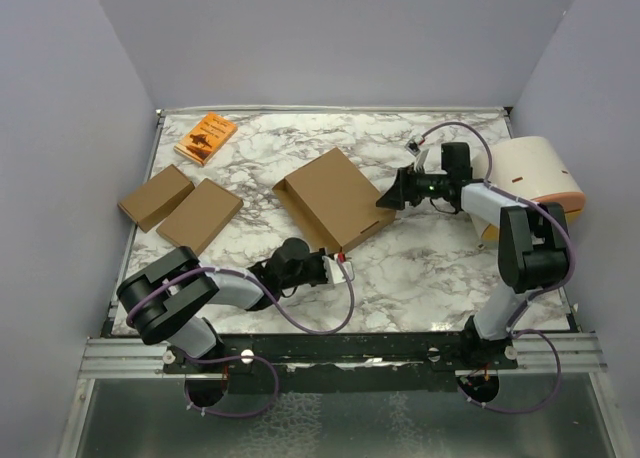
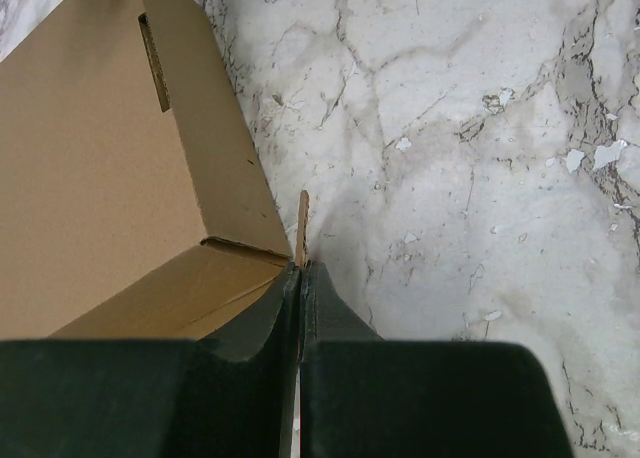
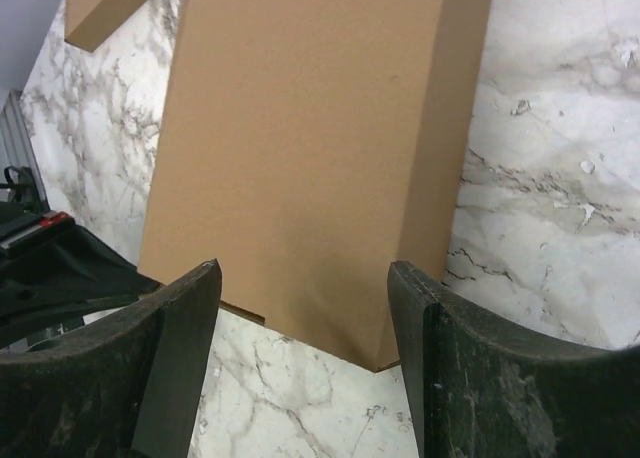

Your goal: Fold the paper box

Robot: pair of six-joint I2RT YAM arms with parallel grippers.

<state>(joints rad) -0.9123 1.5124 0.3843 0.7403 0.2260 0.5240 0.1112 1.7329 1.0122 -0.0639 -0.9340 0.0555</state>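
The paper box (image 1: 333,198) is a brown flat mailer lying not fully closed on the marble table (image 1: 420,268), mid-table. My left gripper (image 1: 337,264) is at its near corner. In the left wrist view the gripper (image 2: 301,268) is shut on a thin cardboard flap (image 2: 302,223) that sticks up edge-on beside the box's side wall (image 2: 150,298). My right gripper (image 1: 385,200) is open at the box's right corner. In the right wrist view its fingers (image 3: 185,308) stand apart just short of the box corner (image 3: 300,158), not touching it.
Two smaller folded brown boxes (image 1: 156,196) (image 1: 200,215) lie at the left. A small orange book (image 1: 206,138) lies at the back left. A white and orange rounded object (image 1: 535,173) sits at the right edge. Grey walls enclose the table.
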